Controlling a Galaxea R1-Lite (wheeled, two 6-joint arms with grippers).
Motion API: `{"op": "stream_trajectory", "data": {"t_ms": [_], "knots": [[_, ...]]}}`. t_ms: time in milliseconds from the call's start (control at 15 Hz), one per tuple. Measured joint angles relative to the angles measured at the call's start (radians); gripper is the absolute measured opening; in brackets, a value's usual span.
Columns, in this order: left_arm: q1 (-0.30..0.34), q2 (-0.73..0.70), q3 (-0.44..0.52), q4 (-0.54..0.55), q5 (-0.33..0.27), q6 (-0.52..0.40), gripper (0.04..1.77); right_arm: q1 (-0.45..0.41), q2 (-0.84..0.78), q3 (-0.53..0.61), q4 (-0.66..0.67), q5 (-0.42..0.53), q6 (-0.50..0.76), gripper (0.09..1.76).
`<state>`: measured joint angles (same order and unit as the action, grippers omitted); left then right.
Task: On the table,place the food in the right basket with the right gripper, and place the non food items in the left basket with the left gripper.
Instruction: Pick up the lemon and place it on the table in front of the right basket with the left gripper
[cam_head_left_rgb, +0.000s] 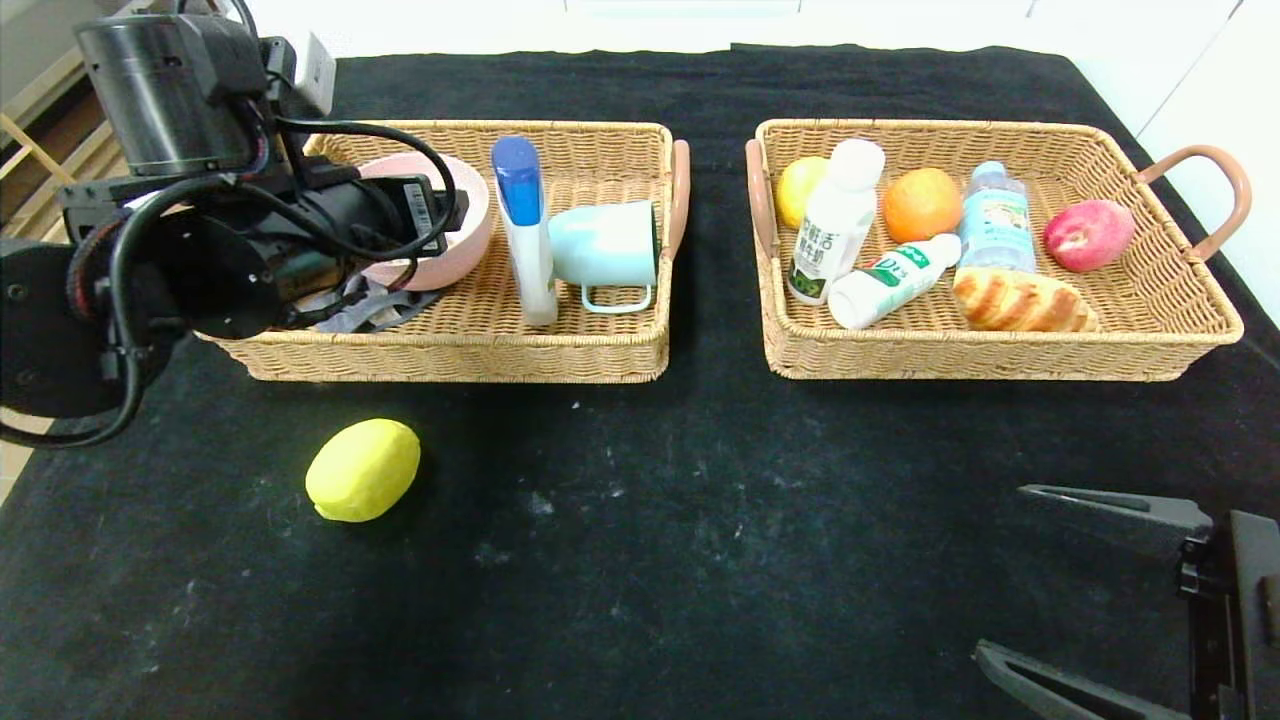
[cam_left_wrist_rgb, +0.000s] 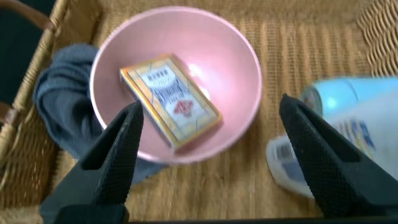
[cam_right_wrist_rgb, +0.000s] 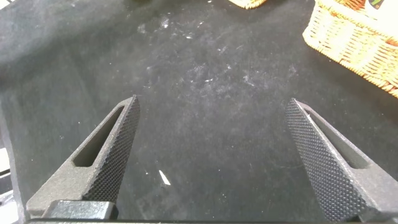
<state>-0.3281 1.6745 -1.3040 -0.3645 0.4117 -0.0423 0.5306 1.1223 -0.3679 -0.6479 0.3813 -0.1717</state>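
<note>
A yellow lemon (cam_head_left_rgb: 363, 470) lies on the black table in front of the left basket (cam_head_left_rgb: 450, 352). My left gripper (cam_left_wrist_rgb: 210, 106) is open and empty above that basket, over a pink bowl (cam_left_wrist_rgb: 230, 56) that holds a card box (cam_left_wrist_rgb: 171, 99). The left arm (cam_head_left_rgb: 200, 230) hides part of the basket in the head view. My right gripper (cam_head_left_rgb: 1002, 570) is open and empty low over bare table at the front right, apart from the right basket (cam_head_left_rgb: 1000, 357); it also shows in the right wrist view (cam_right_wrist_rgb: 213, 104).
The left basket also holds a grey cloth (cam_left_wrist_rgb: 59, 99), a blue-capped white bottle (cam_head_left_rgb: 525, 230) and a light blue mug (cam_head_left_rgb: 605, 245). The right basket holds a lemon (cam_head_left_rgb: 800, 188), two white bottles (cam_head_left_rgb: 835, 230), an orange (cam_head_left_rgb: 921, 203), a water bottle (cam_head_left_rgb: 995, 215), a red fruit (cam_head_left_rgb: 1088, 235) and bread (cam_head_left_rgb: 1020, 300).
</note>
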Motion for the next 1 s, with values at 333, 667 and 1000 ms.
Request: {"op": "stream_trajectory", "data": {"t_ms": [333, 667, 1000], "knots": [[-0.05, -0.154, 0.124, 0.257, 0.006, -0.018, 1.65, 0.015, -0.006, 0.006, 0.002, -0.001, -0.021, 1.71], [-0.051, -0.27, 0.262, 0.435, -0.011, -0.111, 1.68, 0.023, -0.018, 0.01, 0.004, -0.002, -0.034, 1.71], [-0.045, -0.315, 0.378, 0.439, -0.043, -0.118, 1.7, 0.029, -0.018, 0.015, 0.005, -0.002, -0.034, 1.71]]}}
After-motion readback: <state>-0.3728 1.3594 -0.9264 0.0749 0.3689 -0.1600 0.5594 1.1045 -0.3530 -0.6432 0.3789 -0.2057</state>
